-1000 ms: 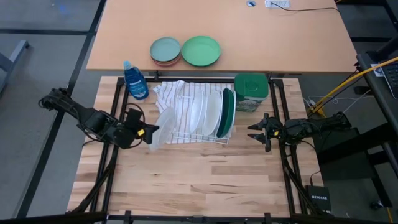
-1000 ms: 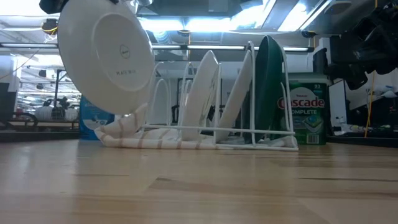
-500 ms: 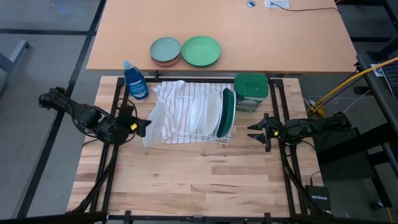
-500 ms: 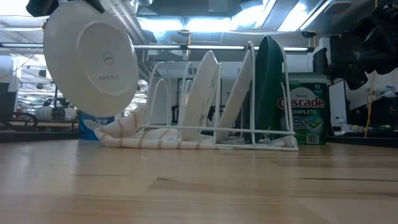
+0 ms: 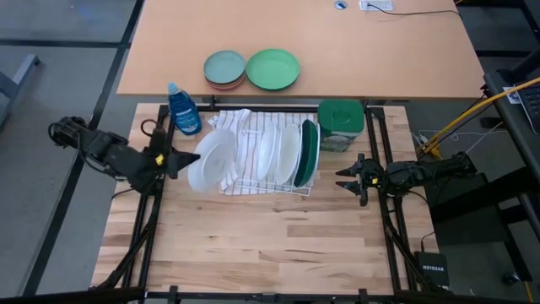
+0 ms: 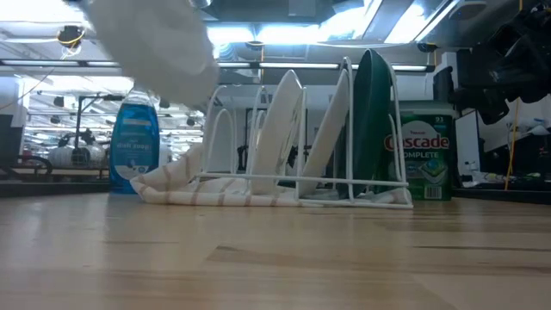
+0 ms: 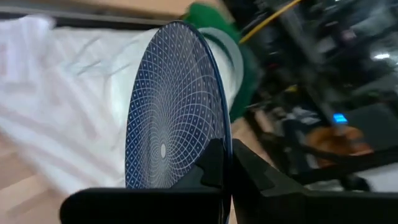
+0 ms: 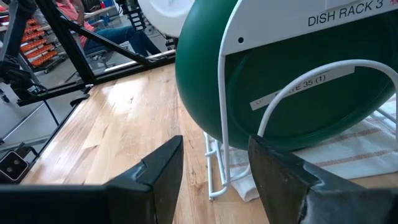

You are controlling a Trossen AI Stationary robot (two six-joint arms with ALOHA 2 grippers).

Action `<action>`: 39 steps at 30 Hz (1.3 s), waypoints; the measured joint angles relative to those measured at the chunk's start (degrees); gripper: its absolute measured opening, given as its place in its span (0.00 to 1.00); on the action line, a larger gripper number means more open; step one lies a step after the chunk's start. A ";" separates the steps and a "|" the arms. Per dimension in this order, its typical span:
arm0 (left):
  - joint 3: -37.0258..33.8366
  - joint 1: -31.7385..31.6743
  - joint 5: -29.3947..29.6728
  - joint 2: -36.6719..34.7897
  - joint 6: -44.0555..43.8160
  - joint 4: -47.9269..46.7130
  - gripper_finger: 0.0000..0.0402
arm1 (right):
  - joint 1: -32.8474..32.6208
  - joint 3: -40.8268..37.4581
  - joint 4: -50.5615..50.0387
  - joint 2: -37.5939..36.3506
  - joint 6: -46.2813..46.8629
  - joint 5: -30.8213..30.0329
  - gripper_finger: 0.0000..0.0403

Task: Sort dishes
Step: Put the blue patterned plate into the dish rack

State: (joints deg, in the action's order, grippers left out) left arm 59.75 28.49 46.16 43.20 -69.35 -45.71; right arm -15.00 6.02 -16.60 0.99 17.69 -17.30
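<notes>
Broadly, the pale wooden plank tabletop (image 5: 270, 236) lies bare across its whole near half, with room to move there. At its far side a white wire dish rack (image 5: 270, 160) rests on a striped cloth (image 5: 245, 135). Upright in the rack's right-hand slots stand two white plates (image 5: 283, 152) and, rightmost, the smooth dark green plate (image 5: 309, 152); the slots to their left are free. A green detergent box (image 5: 341, 125) sits just right of the rack and a blue soap bottle (image 5: 183, 108) at its left corner.

The left arm reaches in from the left edge, its left claw (image 5: 175, 162) clamped on the rim of the fourth plate (image 7: 171, 106), held tilted in the air beside the rack's left end. This disc is white underneath and dark blue with a fine spiral lattice on its face.

The right claw (image 5: 349, 180) waits just right of the rack, level with the green plate, fingers (image 8: 149, 174) spread apart and holding nothing.
</notes>
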 joint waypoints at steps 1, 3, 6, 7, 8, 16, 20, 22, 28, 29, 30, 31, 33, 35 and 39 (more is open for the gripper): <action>0.00 0.00 0.01 -0.46 2.05 2.26 0.00 | 0.00 0.00 -0.02 0.00 0.00 0.00 0.46; 0.02 0.00 0.11 -1.08 5.92 6.49 0.00 | 0.00 0.00 -0.02 0.00 0.00 0.00 0.46; 0.02 0.00 0.11 -1.28 11.79 11.31 0.00 | 0.00 0.00 -0.02 -0.01 0.00 0.00 0.46; 0.02 -0.01 0.10 -1.24 13.57 12.65 0.00 | 0.00 0.00 -0.02 -0.01 0.00 0.00 0.46; 0.02 -0.02 0.09 -1.16 14.92 13.78 0.00 | 0.00 0.00 -0.02 0.00 0.00 0.00 0.46; 0.04 -0.08 4.56 3.03 18.87 17.70 0.00 | 0.00 0.00 -0.02 0.00 0.00 0.00 0.46; 0.04 -1.26 6.72 6.18 16.91 18.71 0.00 | 0.00 0.02 -0.02 -0.02 0.00 0.00 0.46; 0.04 -2.11 6.94 7.69 15.39 18.47 0.00 | 0.00 0.00 -0.02 -0.01 0.00 0.00 0.46; 0.04 -5.31 6.95 11.89 11.01 18.58 0.00 | 0.00 0.02 -0.02 0.00 0.00 0.00 0.46; 0.04 -5.87 6.96 12.64 10.31 18.58 0.00 | 0.00 0.01 -0.02 0.00 0.00 0.00 0.46; 0.04 -6.50 6.96 13.38 9.74 18.58 0.00 | 0.02 0.02 -0.02 -0.01 0.00 0.00 0.46; 0.04 -7.08 6.94 14.11 9.36 18.58 0.00 | 0.01 0.02 -0.02 0.00 0.00 0.00 0.46; 0.04 -8.38 6.96 15.50 8.32 18.58 0.00 | 0.01 0.00 -0.02 0.00 0.00 0.00 0.46; 0.04 -9.68 6.94 16.81 7.60 18.58 0.00 | 0.02 0.00 -0.02 0.00 0.00 0.00 0.46; 0.04 -12.06 6.90 19.13 6.73 18.68 0.00 | 0.00 0.02 -0.02 -0.01 0.00 0.00 0.46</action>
State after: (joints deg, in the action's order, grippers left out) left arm 59.79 16.43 53.06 62.34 -62.63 -27.03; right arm -15.00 6.04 -16.62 0.98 17.69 -17.30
